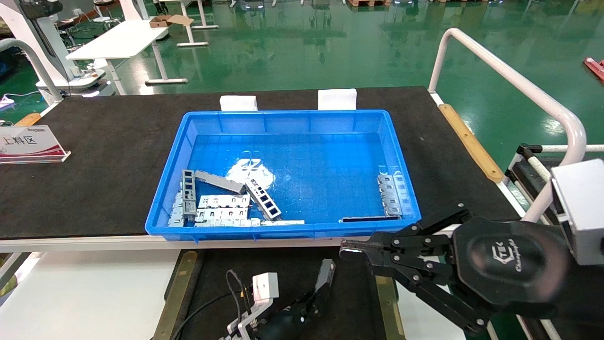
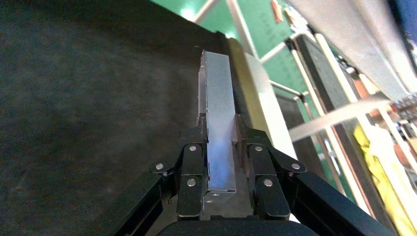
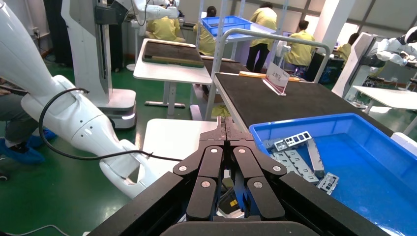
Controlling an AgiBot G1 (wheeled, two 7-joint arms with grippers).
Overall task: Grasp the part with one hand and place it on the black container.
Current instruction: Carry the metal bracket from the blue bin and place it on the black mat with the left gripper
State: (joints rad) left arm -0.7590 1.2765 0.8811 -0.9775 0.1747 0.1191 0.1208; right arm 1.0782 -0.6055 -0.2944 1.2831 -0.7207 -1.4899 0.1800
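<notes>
green floor (image 1: 330, 52) beyond black table mat (image 1: 94, 141).

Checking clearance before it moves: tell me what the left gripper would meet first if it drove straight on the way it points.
The left gripper, shut on the part, points low over the black container. Straight on, the part's tip would probably meet the brass rail first, though depth is unclear.

Bright, even overhead light fills my workspace. Glare pools white on the blue crate (image 1: 292, 174) floor and streaks the glossy green floor (image 1: 302, 52). The part (image 2: 219, 123) in my left wrist view shines softly, its near end slightly blurred.
</notes>
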